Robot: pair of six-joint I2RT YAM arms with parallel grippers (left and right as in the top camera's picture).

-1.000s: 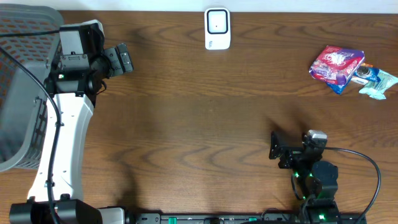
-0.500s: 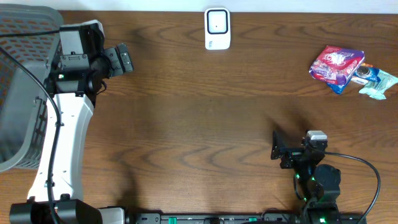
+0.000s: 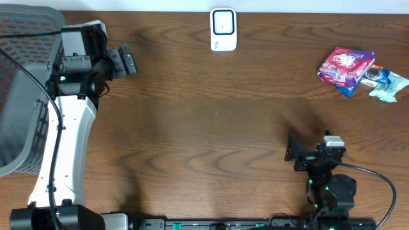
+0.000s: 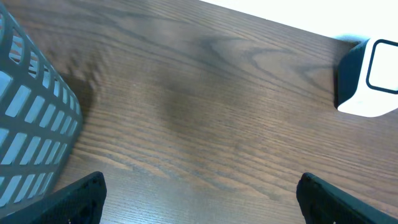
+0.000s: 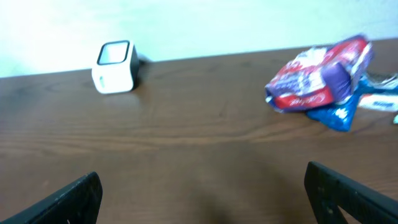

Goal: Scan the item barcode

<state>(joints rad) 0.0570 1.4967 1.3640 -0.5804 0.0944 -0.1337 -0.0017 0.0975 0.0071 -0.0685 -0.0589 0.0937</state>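
Observation:
The white scanner (image 3: 223, 29) stands at the table's far edge, middle; it also shows in the left wrist view as a white box (image 4: 372, 78) and in the right wrist view (image 5: 114, 67). The items lie at the far right: a red and purple snack packet (image 3: 346, 66) (image 5: 320, 71) on top of a blue one, with a pale green packet (image 3: 386, 83) beside them. My left gripper (image 3: 126, 61) (image 4: 202, 202) hovers open and empty at the far left, beside the basket. My right gripper (image 3: 293, 153) (image 5: 205, 196) is open and empty near the front edge, well short of the packets.
A grey mesh basket (image 3: 19, 96) (image 4: 31, 143) fills the left end of the table, right behind my left arm. Bare brown wood lies between the scanner, the packets and both grippers.
My right arm has slid a little to the right. The left arm, the scanner and the packets have not moved.

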